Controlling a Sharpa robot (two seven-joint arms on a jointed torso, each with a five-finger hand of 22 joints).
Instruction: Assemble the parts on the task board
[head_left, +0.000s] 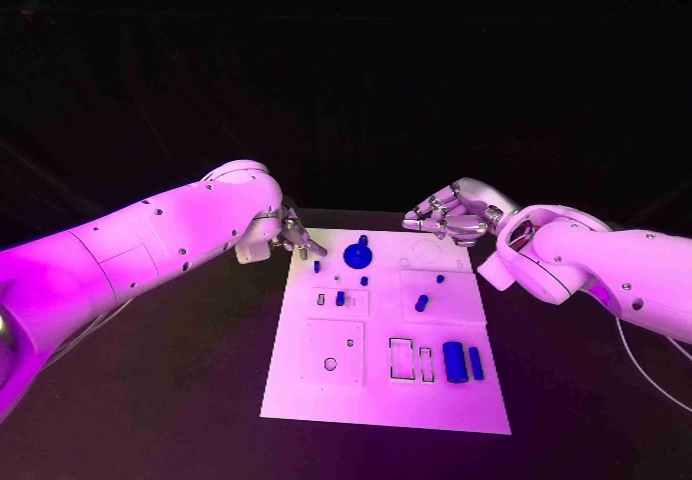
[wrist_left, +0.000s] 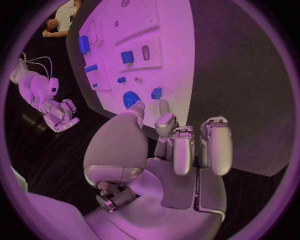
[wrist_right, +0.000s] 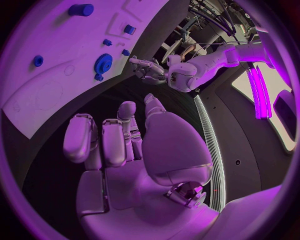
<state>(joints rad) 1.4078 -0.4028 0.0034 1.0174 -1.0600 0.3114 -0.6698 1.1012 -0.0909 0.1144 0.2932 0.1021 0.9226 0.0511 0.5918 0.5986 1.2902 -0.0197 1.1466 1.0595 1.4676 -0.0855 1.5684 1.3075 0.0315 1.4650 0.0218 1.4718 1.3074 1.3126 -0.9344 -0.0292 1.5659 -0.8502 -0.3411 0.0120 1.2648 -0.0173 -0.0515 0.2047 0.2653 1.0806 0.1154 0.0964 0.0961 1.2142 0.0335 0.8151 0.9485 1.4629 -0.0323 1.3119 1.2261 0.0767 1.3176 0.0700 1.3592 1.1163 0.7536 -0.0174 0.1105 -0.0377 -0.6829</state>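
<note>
Head view: long parts (head_left: 454, 361) | left wrist: fingers (wrist_left: 219, 145) apparently empty

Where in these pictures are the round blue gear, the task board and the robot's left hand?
round blue gear (head_left: 358, 256), head view, centre of its disc.
task board (head_left: 378, 405), head view, bare near edge of the plate.
left hand (wrist_left: 178, 150), left wrist view, base of its fingers.

We count one white task board (head_left: 378, 400), two silver hands, left (head_left: 296, 238) and right (head_left: 450, 218), and nine blue parts on the board: one round gear (head_left: 358, 256), two long bars (head_left: 454, 361), and six small pegs or blocks (head_left: 421, 303).
</note>
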